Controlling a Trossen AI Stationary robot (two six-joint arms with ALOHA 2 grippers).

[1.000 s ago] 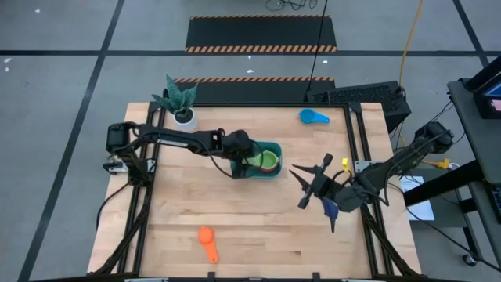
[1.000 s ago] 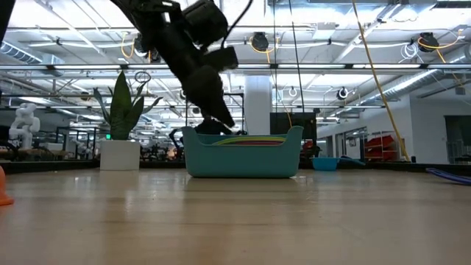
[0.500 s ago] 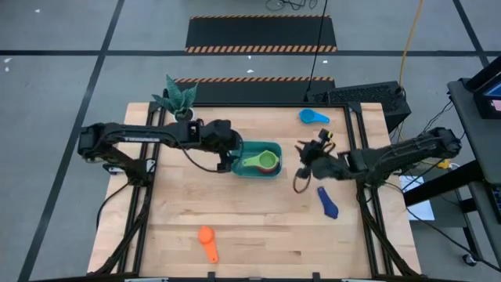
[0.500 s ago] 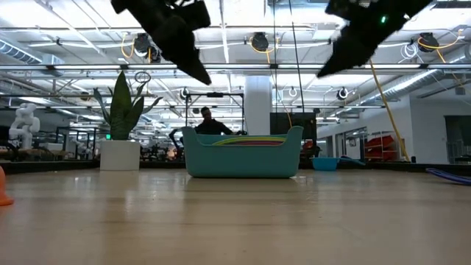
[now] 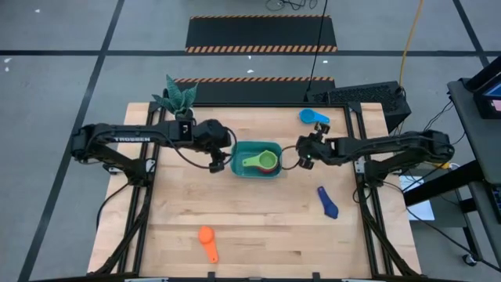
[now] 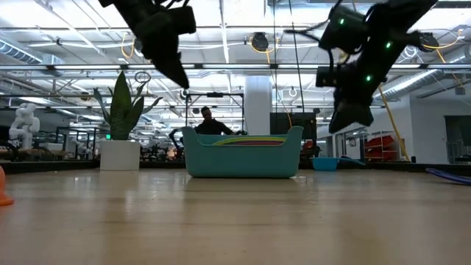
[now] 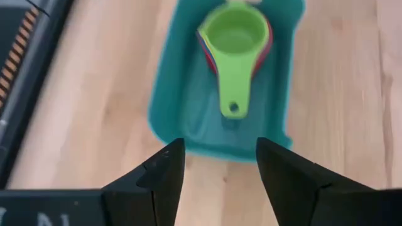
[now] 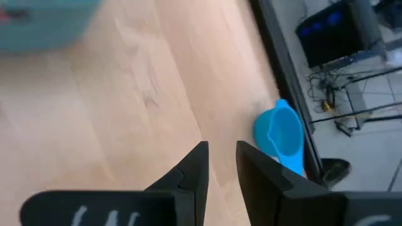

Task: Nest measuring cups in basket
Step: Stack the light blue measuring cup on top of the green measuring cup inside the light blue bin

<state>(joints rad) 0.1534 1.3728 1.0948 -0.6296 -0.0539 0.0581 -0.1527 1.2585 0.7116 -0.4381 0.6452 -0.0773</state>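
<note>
Basket [image 5: 257, 159] centre frame, nested green cup [image 5: 254, 162] topmost inside. Left gripper [image 5: 217, 159] just left of basket, fingers parted, empty; arm link reads "TROSSEN". Right gripper [image 5: 304, 156] just right of basket, fingers narrow, empty. Light blue cup [image 5: 314, 117] upper right; dark blue cup [image 5: 329, 203] lower right; orange cup [image 5: 207, 243] bottom left.

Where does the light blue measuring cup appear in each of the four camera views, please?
High view: light blue measuring cup at the table's far right corner, beyond the basket.
Low view: low, just right of the basket.
Left wrist view: not in it.
Right wrist view: right of centre, by the table edge.
Shared landmark: the teal basket.
</note>
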